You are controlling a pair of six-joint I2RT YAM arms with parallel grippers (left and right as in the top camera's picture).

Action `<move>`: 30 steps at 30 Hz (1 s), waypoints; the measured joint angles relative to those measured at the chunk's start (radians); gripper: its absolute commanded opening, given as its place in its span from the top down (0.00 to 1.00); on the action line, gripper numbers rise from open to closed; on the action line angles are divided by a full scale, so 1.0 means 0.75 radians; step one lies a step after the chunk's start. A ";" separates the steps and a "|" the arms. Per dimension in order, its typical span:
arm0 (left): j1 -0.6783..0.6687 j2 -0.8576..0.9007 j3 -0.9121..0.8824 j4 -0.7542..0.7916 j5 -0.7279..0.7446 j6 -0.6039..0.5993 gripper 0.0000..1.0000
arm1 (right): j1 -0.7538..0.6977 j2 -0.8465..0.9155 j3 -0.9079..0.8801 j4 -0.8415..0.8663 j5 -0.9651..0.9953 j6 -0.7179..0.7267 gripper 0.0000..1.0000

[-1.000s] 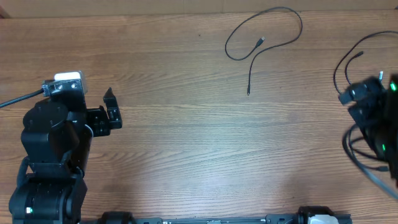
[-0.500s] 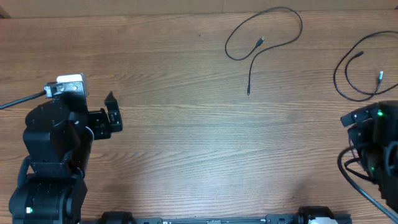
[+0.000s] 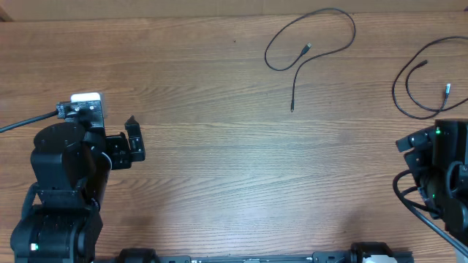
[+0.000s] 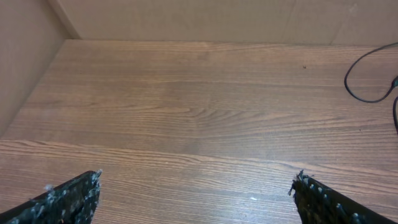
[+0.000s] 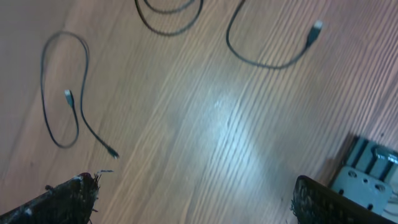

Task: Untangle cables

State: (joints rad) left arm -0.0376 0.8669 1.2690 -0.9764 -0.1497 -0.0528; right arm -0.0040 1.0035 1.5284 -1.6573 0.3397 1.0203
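With the left pincer (image 4: 196, 186) and the right pincer (image 5: 194, 183) both spread wide and empty, the 3 cables (image 5: 67, 95) (image 5: 315, 27), lying apart ahead of the right pincer, are judged best left undisturbed.

Wood-grain table (image 3: 219, 161) w/ beige wall (image 4: 186, 18) along far edge & left side.

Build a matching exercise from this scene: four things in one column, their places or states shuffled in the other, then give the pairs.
Things:
1. cable with a straight tail
2. another cable
3. left gripper
4. right gripper

Places:
a. near right side, open
b. far side, middle
c. near left side, open
d. far side, right edge

Pairs: 1-b, 2-d, 3-c, 4-a
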 measured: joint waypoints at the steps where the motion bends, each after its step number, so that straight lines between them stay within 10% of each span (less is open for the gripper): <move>1: 0.000 0.000 0.000 0.000 0.000 0.000 0.00 | 0.000 0.000 0.000 -0.013 -0.017 0.001 0.00; 30: 0.000 0.000 0.000 -0.100 0.000 0.000 0.00 | 0.000 0.005 0.000 -0.045 -0.166 0.000 0.00</move>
State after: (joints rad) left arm -0.0376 0.8669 1.2690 -1.0512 -0.1497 -0.0528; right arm -0.0040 1.0073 1.5284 -1.6909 0.2150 1.0203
